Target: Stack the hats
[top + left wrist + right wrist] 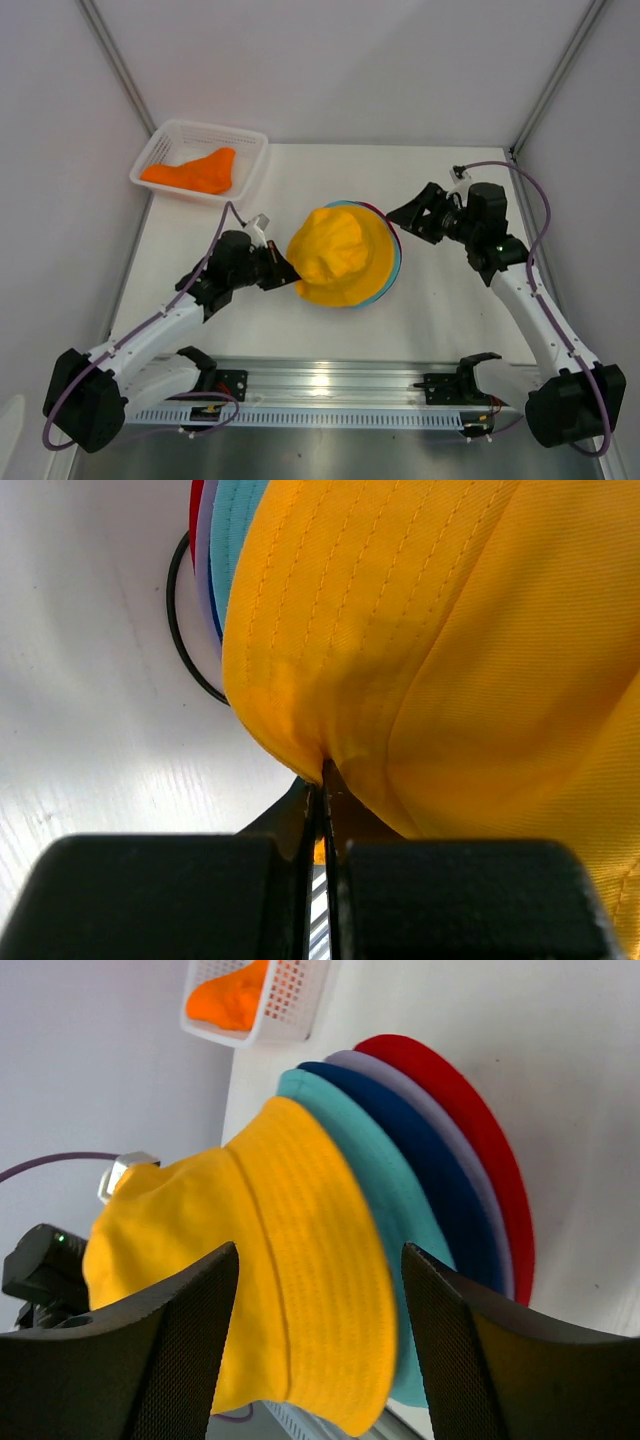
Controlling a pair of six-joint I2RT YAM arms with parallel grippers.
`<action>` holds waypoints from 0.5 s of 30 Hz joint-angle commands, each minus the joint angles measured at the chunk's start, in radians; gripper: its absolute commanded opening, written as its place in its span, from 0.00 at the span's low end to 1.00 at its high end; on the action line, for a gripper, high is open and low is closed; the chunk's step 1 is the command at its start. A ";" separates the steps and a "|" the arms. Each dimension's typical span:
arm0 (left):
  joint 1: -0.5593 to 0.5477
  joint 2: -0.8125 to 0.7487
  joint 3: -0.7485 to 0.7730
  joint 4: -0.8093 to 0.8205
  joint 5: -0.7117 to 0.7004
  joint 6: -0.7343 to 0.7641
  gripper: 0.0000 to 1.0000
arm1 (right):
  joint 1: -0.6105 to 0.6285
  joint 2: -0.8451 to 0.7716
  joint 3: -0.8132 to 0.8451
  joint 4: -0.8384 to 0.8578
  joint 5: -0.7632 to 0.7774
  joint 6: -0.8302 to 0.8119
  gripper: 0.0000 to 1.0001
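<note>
1. Five hats are stacked mid-worktop (450, 300): the yellow hat (340, 255) lies crumpled on top of four other hats (430, 1160), teal, blue, lilac and red
2. The left hand (288, 270) is closed, pinching the yellow brim
3. The right hand (395, 215) hangs open just beside the pile
4. Left to do: the orange hat (195, 172) lies in the white basket (255, 150), well apart
</note>
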 commanded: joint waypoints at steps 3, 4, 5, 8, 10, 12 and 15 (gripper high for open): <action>0.007 0.007 0.065 0.075 0.033 0.002 0.01 | 0.041 -0.006 -0.034 0.062 -0.048 0.024 0.68; 0.005 0.009 0.071 0.070 0.033 0.007 0.01 | 0.045 -0.005 -0.060 0.074 -0.048 0.039 0.68; 0.005 0.006 0.075 0.063 0.028 0.013 0.01 | 0.056 -0.005 -0.074 0.099 -0.045 0.047 0.68; 0.007 0.006 0.085 0.053 0.027 0.018 0.01 | 0.065 -0.002 -0.103 0.116 -0.029 0.056 0.69; 0.005 0.004 0.086 0.049 0.027 0.019 0.01 | 0.067 0.004 -0.108 0.110 -0.020 0.045 0.74; 0.005 0.009 0.091 0.047 0.027 0.021 0.01 | 0.065 0.011 -0.106 0.100 -0.017 0.035 0.76; 0.005 0.017 0.094 0.047 0.028 0.019 0.01 | 0.067 0.023 -0.106 0.096 -0.019 0.022 0.79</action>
